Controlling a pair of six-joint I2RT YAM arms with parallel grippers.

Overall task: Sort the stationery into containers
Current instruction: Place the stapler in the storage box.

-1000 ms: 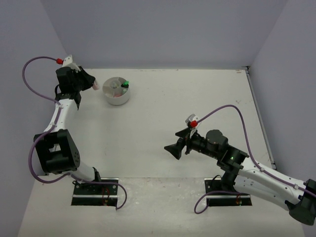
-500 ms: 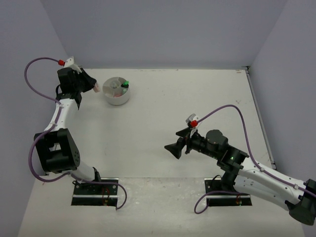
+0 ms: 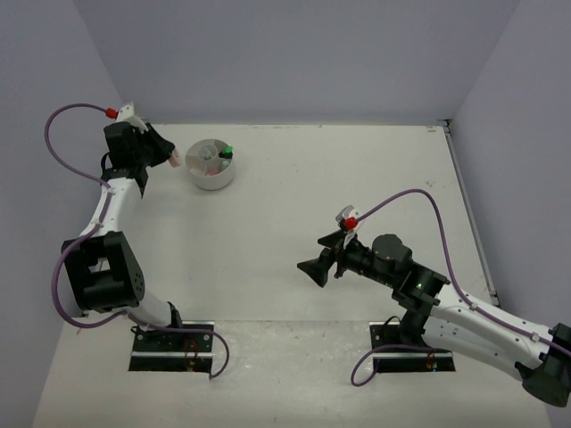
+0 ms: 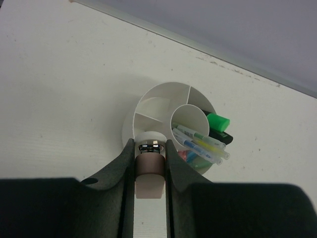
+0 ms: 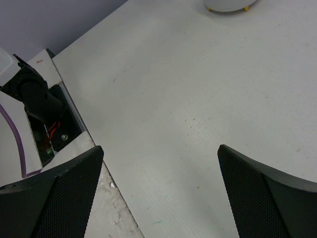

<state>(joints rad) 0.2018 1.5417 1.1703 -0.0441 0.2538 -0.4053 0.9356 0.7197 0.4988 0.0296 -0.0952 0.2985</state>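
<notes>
One tan stub (image 4: 150,171) sits pinched in your left hand (image 4: 150,146), nearly closed on it, long axis aimed at the white tub (image 4: 163,84) dead ahead, just past its tip. Your right hand (image 3: 314,270) gapes empty, well apart over the tabletop (image 3: 357,178).

No writing could be read anywhere from where I stood. Any print on the pens (image 4: 200,144) in the white tub (image 4: 148,99) was too small to make out. The tan eraser (image 4: 149,171) showed no legible label. A small red mark (image 5: 40,60) at the table (image 5: 198,99) corner was too blurred to read.
</notes>
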